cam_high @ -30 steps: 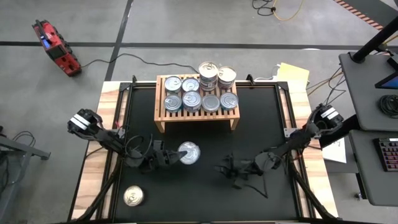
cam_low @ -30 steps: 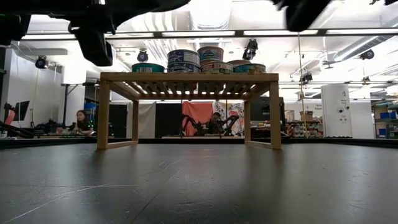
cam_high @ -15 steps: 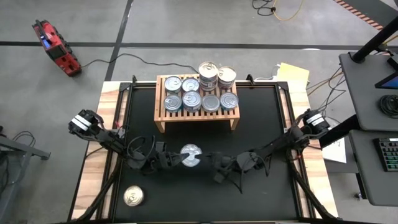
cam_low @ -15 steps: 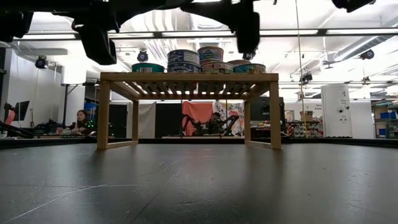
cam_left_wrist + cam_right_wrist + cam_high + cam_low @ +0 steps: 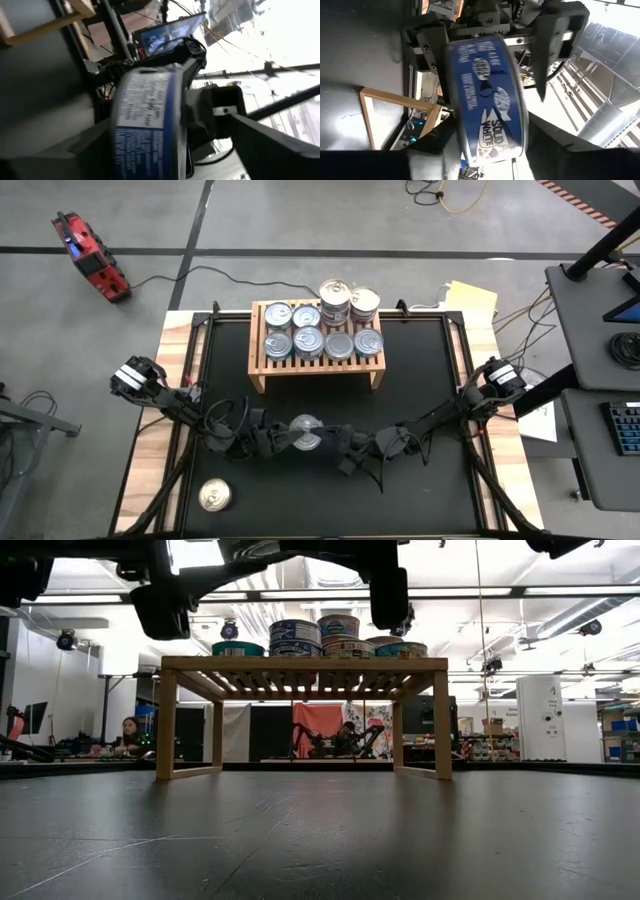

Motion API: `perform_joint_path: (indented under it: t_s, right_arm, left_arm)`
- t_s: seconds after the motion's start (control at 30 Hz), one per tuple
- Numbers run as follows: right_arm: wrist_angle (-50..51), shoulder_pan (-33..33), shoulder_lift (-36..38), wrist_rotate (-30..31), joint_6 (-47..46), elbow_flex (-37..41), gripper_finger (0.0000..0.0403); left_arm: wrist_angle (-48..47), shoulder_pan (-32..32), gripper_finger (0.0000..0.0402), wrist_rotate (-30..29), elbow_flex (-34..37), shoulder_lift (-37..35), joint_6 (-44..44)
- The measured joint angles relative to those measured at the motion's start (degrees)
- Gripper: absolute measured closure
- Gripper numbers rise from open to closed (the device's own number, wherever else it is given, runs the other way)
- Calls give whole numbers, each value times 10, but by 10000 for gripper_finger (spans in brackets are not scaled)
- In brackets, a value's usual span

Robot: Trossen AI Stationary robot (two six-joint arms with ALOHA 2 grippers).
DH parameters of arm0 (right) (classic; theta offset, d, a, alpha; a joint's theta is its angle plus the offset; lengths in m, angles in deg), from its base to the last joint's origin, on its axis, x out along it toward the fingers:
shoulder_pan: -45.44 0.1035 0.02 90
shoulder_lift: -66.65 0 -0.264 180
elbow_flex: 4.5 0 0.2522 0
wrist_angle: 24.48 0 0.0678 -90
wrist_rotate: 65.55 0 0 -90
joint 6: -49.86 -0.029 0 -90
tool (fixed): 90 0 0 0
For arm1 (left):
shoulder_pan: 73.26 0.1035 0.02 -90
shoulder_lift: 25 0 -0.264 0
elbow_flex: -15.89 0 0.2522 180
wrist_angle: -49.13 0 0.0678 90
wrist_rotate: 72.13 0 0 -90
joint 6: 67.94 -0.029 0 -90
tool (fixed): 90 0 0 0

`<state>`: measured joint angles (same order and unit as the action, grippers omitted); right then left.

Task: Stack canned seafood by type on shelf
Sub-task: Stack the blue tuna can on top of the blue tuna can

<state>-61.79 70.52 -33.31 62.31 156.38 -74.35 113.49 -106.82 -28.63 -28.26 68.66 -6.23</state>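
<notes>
You had one wooden shelf (image 5: pixel 315 366). Eight can tops (image 5: pixel 308 340) showed on it, four at the back and four in front. One more can (image 5: pixel 305 432) was up in the air. One last can (image 5: pixel 213 496) sat alone on the table (image 5: pixel 420 380). That made ten tops you could see.
</notes>
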Motion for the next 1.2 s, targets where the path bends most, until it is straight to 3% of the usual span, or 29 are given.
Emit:
perform_joint_path:
  t_s: [0.17, 0.33, 0.53, 0.77, 0.87, 0.97, 1.2]
  right_arm:
    - [-2, 0, 1, 27, 0, -2, 266]
    - [-5, 0, 9, 38, 0, -6, 266]
    - [-8, -6, 56, 99, 0, -7, 266]
    - [28, -44, 118, 98, -70, -19, 266]
    - [127, -71, 136, 95, -160, -53, 266]
    - [289, -103, 137, 76, -270, -112, 266]
    - [638, -191, 123, -32, -497, -275, 266]
  left_arm:
    - [25, 0, 9, 10, 0, 0, -67]
    - [46, 1, 20, 17, 0, -1, -125]
    - [50, 1, 23, 25, 1, -1, -214]
    - [50, 0, 22, 25, 2, -2, -468]
    - [50, 0, 22, 25, 2, -2, -541]
    - [50, 0, 22, 25, 2, -2, -582]
    - [49, -1, 22, 17, 2, -2, -659]
